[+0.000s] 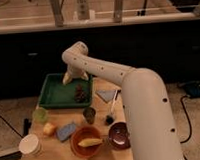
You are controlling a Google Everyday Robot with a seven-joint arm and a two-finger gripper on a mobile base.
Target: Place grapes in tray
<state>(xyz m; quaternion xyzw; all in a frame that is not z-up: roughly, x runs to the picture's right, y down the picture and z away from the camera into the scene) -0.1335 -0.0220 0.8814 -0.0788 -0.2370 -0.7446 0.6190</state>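
Hovering gripper: it hangs over the back right part of the tray, pointing down. It's open.
Arm: big white thing, comes in from the lower right, bends at an elbow above the tray's far edge and drops down to the gripper.
Grapes: small dark bunch lying inside the tray, on its right side, just in front of and to the right of the gripper. They look to be apart from it, not touching.
Tray: green, shallow, with a raised rim, at the back left of the table. The grapes are the only thing I can make out in it.
Table: small wooden top, everything else sits in front of or beside the tray.
Cloth: greyish-blue, lying flat just right of the tray.
Dark cup: upright, just in front of the tray's right corner.
Green cup: little light-green one, near the tray's front left corner.
Sponge: blue, in front of the green cup, with a yellow chunk beside it on the left.
Orange bowl: front middle, something yellow in it.
Maroon bowl: just right of the orange bowl.
White cup: front left corner.
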